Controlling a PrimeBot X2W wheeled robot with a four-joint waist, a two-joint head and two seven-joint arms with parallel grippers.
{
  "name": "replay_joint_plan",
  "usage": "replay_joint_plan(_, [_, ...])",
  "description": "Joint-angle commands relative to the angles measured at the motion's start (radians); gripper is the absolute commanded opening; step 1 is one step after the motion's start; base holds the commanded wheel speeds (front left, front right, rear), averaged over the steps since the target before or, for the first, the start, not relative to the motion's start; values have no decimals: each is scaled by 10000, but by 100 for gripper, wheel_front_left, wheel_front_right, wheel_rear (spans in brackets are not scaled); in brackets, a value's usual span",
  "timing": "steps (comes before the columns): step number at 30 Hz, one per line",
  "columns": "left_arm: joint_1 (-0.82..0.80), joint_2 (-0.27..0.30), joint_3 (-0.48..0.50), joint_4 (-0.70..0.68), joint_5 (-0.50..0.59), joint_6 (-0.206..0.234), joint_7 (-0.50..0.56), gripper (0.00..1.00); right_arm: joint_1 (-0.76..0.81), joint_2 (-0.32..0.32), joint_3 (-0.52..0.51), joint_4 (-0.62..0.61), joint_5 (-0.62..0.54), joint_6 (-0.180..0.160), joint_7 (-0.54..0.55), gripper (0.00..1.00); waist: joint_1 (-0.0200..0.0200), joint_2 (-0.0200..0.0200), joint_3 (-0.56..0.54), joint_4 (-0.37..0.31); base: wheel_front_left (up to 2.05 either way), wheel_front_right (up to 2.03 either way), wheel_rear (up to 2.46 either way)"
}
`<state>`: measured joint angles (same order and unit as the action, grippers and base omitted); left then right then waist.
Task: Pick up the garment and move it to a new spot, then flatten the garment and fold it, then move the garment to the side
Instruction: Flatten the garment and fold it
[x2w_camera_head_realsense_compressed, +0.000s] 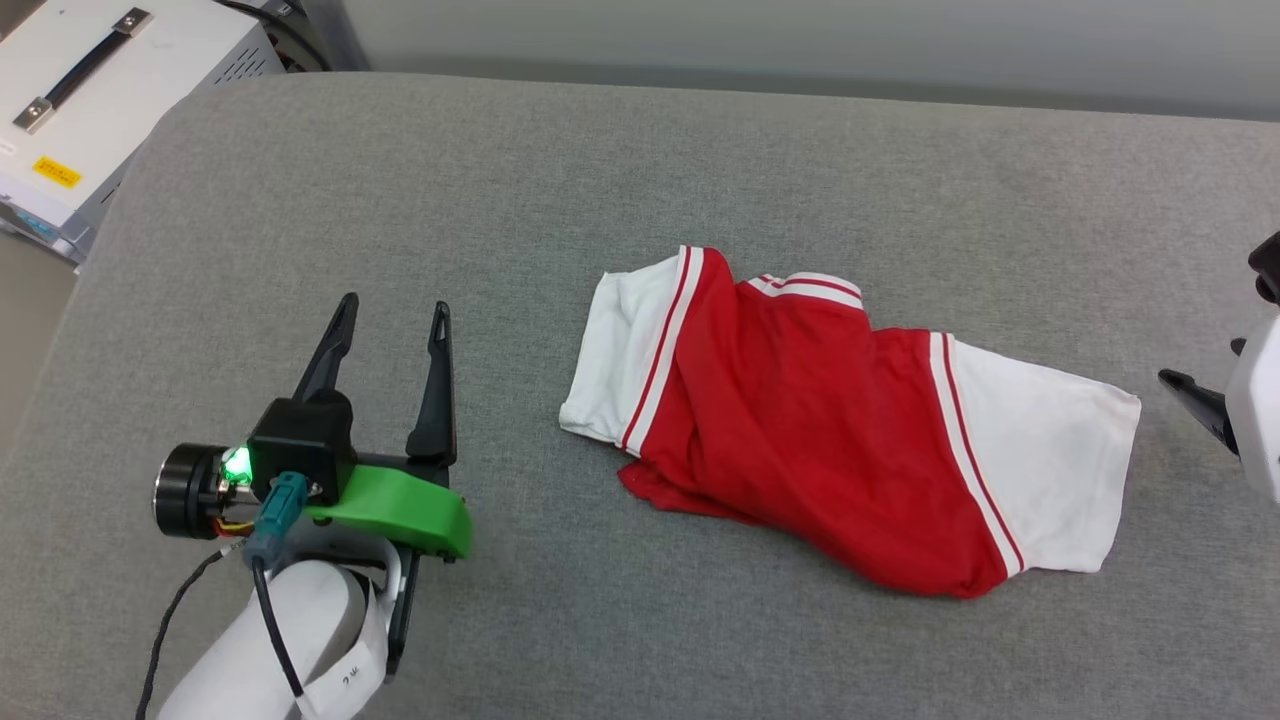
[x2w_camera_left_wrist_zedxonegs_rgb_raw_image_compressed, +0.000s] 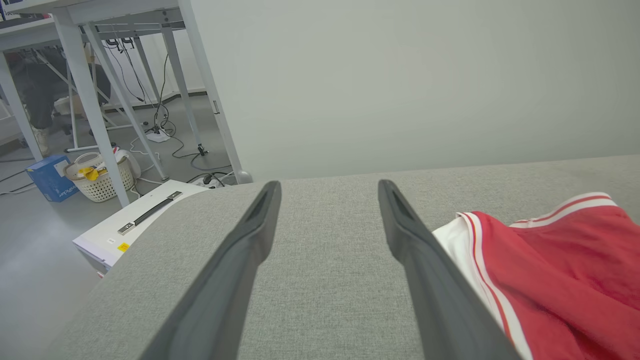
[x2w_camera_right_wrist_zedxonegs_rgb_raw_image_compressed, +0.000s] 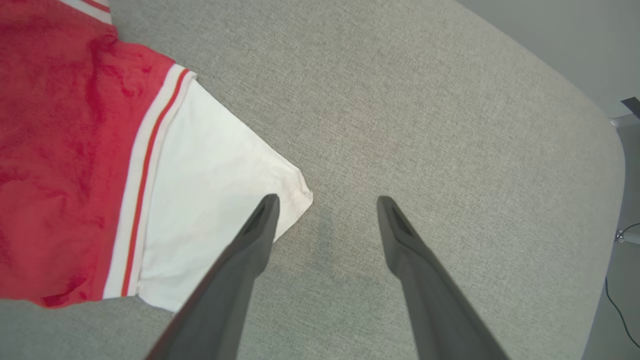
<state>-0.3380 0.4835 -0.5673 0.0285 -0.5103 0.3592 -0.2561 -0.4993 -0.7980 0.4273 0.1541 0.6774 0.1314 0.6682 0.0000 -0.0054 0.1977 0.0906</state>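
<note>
Bright red soft T-shirt with white sleeves (x2w_camera_head_realsense_compressed: 830, 430): rumpled on grey fabric worktop (x2w_camera_head_realsense_compressed: 600, 180). Left claw (x2w_camera_head_realsense_compressed: 395, 302), right claw (x2w_camera_right_wrist_zedxonegs_rgb_raw_image_compressed: 327, 198): both wide, empty. Flattening, folding seemingly undone.

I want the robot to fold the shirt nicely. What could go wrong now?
1. The garment lies crumpled with its layers bunched, so a pinch might catch several layers and it may not spread flat.
2. The open right gripper seems to have one finger over the white sleeve corner and one over the bare grey surface. Closing there might grab only a thin edge, which could slip out.
</note>
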Motion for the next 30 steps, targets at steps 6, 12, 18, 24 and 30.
replay_joint_plan(6, [686, -1034, 981, -28, 980, -638, -56, 100, -642, -366, 571, 681, 945, -7, 1229, 100, 0, 54, 541, 440, 0, 0, 0])
replay_joint_plan(12, [831, -1745, 1669, 136, 1651, -1301, -56, 100, -970, -29, 963, 1585, 999, -7, 1130, 100, 0, 54, 981, 765, 0, 0, 0])
replay_joint_plan(18, [795, -2243, 2266, 313, 2214, -1795, -56, 100, -648, 342, 1753, 2334, 1090, -7, 995, 100, 0, 54, 1258, 887, 0, 0, 0])
replay_joint_plan(24, [870, -2582, 2843, 533, 2642, -2168, -56, 100, -534, 522, 2283, 2704, 1369, -7, 262, 7, 0, 54, 1183, 695, 0, 0, 0])
replay_joint_plan(30, [1026, -2767, 3310, 761, 2971, -2502, -57, 100, -1239, 209, 2060, 2785, 1359, -7, -1164, 0, 0, 54, 828, 376, 0, 0, 0])
